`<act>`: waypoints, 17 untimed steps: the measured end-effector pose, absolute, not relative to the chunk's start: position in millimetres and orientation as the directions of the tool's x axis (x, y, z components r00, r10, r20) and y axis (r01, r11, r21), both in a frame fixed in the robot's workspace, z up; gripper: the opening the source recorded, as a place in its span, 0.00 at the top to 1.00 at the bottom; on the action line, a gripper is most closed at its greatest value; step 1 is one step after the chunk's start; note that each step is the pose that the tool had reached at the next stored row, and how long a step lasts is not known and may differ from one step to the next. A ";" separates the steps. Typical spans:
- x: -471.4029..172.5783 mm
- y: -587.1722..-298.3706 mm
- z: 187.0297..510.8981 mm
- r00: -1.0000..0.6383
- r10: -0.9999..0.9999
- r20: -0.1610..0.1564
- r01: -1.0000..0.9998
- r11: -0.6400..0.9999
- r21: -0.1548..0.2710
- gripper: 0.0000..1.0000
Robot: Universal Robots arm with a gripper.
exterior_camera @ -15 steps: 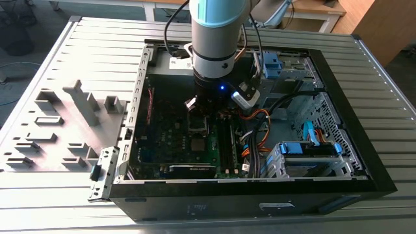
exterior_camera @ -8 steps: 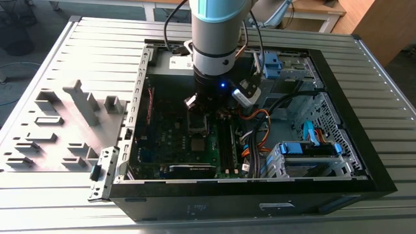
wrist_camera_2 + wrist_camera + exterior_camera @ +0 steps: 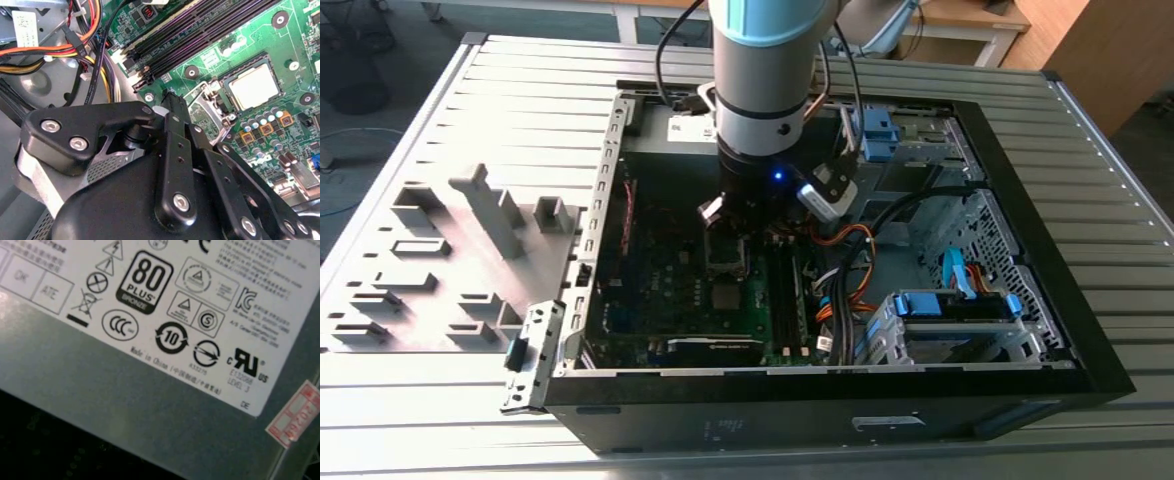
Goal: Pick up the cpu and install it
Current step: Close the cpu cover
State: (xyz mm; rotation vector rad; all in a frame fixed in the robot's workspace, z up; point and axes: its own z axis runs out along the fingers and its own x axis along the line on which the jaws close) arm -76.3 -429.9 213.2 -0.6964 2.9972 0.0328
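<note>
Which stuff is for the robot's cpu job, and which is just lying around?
For the job: cpu, sitting in its socket; gripper.
Just around: wires, memory slots, power-supply box, grey holder tray.

Your arm (image 3: 767, 100) wears a pale blue band above a silver-grey wrist with a blue light (image 3: 778, 177); black cables (image 3: 663, 50) run alongside. Your hand (image 3: 159, 105) has black links and silver screws (image 3: 79, 144).

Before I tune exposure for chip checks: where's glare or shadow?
Second wrist view: even light, but the cpu's top glares white, washed out. Exterior view: the case interior lies in shadow beneath the arm. First wrist view: the white label is brightest.
</note>
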 end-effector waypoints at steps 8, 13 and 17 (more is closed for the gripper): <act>-76.2 -430.2 213.2 -0.892 -0.447 -0.067 -0.449 0.894 0.006 0.89; -76.0 -430.2 213.2 -0.865 -0.497 -0.067 -0.498 0.867 0.006 0.89; -74.9 -430.3 213.2 -0.850 -0.522 -0.067 -0.524 0.852 0.006 0.89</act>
